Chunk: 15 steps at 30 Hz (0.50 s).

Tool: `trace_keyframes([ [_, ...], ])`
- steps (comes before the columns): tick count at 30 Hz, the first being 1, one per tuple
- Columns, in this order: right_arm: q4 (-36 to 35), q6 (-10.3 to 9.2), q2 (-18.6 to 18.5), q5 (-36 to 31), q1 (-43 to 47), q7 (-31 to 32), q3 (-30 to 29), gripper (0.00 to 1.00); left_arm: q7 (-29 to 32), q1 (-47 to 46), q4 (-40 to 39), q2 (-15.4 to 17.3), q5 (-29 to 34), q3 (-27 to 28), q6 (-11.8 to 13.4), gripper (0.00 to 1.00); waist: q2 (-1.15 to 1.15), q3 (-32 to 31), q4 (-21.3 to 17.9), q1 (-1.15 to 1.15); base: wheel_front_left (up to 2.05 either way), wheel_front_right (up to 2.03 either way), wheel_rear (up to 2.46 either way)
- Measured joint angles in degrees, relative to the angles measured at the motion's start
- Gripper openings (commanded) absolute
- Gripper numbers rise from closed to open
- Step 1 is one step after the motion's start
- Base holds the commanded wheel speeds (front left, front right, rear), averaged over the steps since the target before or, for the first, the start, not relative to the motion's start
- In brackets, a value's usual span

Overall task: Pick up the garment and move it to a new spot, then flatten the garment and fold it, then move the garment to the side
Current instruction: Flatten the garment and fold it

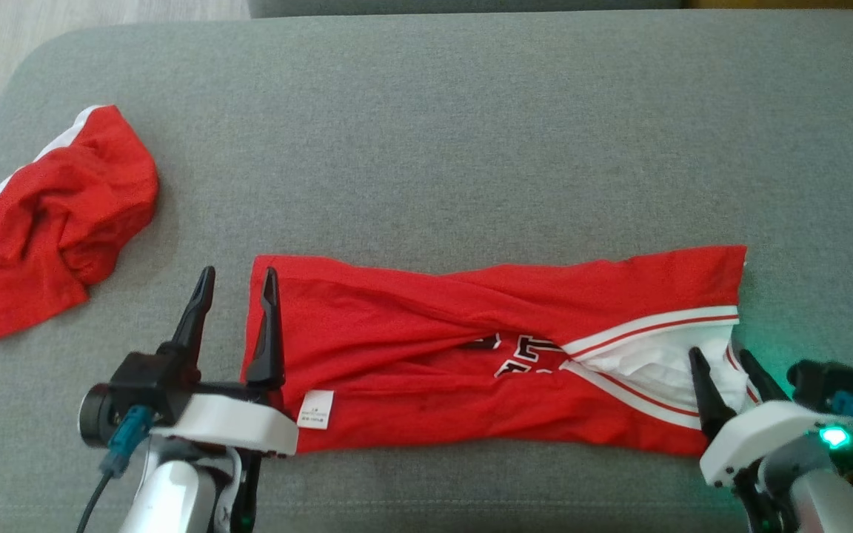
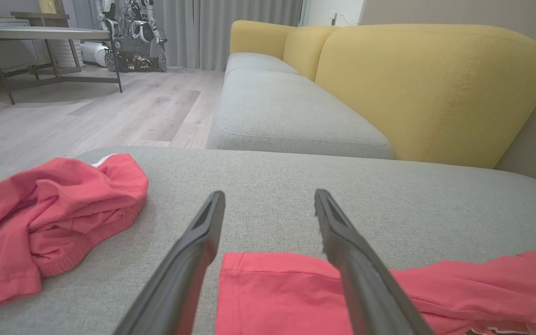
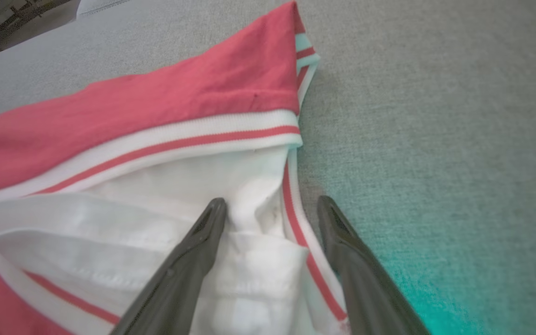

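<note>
The red garment [image 1: 434, 348] lies stretched left to right on the grey cushion [image 1: 471, 133], folded lengthwise, with white striped trim and a white lining at its right end. My left gripper [image 1: 240, 272] stands open at its left end. In the left wrist view the hem corner of the garment [image 2: 286, 288] sits between the open fingers of that gripper [image 2: 269, 193]. My right gripper [image 1: 718, 353] is open over the right end. In the right wrist view its fingers [image 3: 271, 200] straddle the white lining and striped edge of the garment [image 3: 179, 107].
A second red garment [image 1: 49, 222] lies crumpled at the cushion's left edge, also seen as a red heap [image 2: 54, 218]. Behind it stands a yellow-backed sofa [image 2: 426, 88]. A round table [image 2: 40, 32] and another robot [image 2: 133, 42] stand on the wooden floor.
</note>
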Motion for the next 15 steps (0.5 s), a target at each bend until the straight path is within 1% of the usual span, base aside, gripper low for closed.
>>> trace_keyframes([
  [3,1.6,0.00,0.1,0.0,-1.5,1.5,-0.1,1.00,0.0,-0.3,0.0,-0.2,0.5,0.1,-0.3,1.00,0.00,0.2,0.2,0.00,0.00,0.00,0.00],
  [4,1.9,0.00,0.0,0.0,-1.9,2.4,-0.1,0.59,0.0,-0.3,0.0,-0.2,0.5,0.1,-0.5,1.00,0.00,0.2,0.2,0.00,0.00,0.00,0.00],
  [5,1.9,0.00,0.1,0.3,-2.1,2.6,-0.1,0.22,0.0,-0.3,0.1,-0.3,0.6,0.2,-0.5,1.00,0.00,0.2,0.2,0.00,0.00,0.00,0.00],
  [6,2.1,0.00,0.1,0.6,-2.3,3.0,-0.1,0.00,0.0,-0.3,0.0,-0.4,0.9,0.3,-0.5,1.00,0.00,0.3,0.2,0.00,0.00,0.00,0.00],
  [8,2.2,0.00,0.0,1.1,-2.9,4.3,-0.1,0.00,0.0,-0.3,0.0,-0.5,0.9,0.6,-0.6,1.00,0.00,0.3,0.0,0.00,0.00,0.00,0.00],
  [10,2.0,0.01,0.2,1.4,-3.0,4.6,0.3,0.00,0.0,-0.3,0.0,-0.6,1.0,1.1,-1.0,1.00,0.00,0.3,-0.2,0.00,0.00,0.00,0.00],
  [15,0.5,0.01,0.2,1.4,-3.0,5.5,-0.4,0.00,0.0,-0.3,0.0,-0.9,1.4,1.9,-1.0,1.00,0.00,0.1,-1.1,0.00,0.00,0.00,0.00],
])
